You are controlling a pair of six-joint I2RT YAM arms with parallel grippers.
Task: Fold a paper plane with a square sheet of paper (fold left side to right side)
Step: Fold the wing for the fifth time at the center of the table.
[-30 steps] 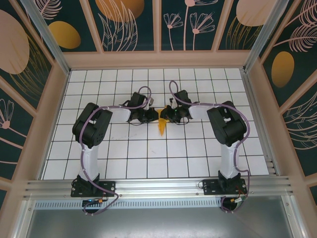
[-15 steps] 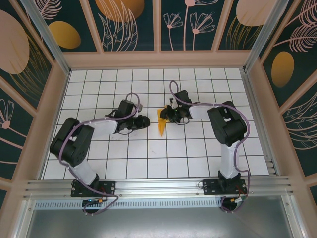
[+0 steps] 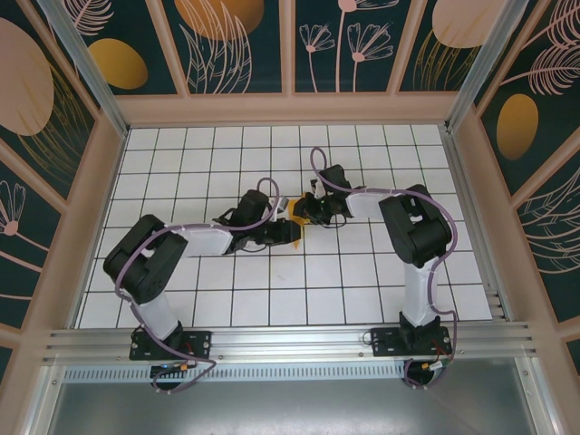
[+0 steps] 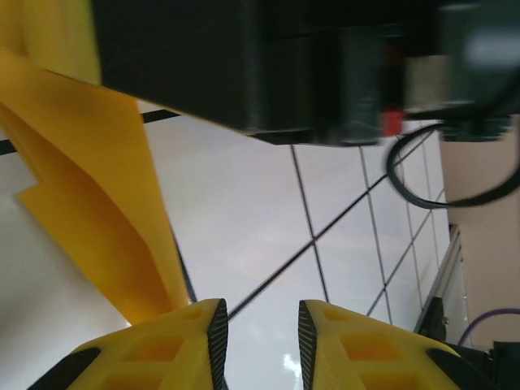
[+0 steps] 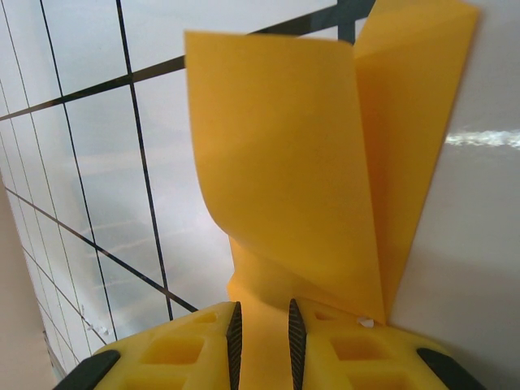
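The paper plane (image 5: 284, 162) looks mostly folded, its flaps loose; flattening the creases probably remains. The right gripper (image 5: 262, 329) presses it down with parted fingers. The left gripper (image 4: 260, 329) is slightly apart, holding nothing.

The thin, plain orange-yellow paper sheet (image 5: 284, 162), folded into narrow layers, stood partly raised over the white gridded table (image 5: 81, 162). In the right wrist view two smooth panels rose side by side, a broad curved one and a narrower one to its right, meeting along a sharp crease. Its near end lay under the parted fingers of the right gripper (image 5: 261, 341). In the left wrist view it slanted down as overlapping layers with a stepped edge, its tip just beside the left gripper (image 4: 258, 333), outside the gap.
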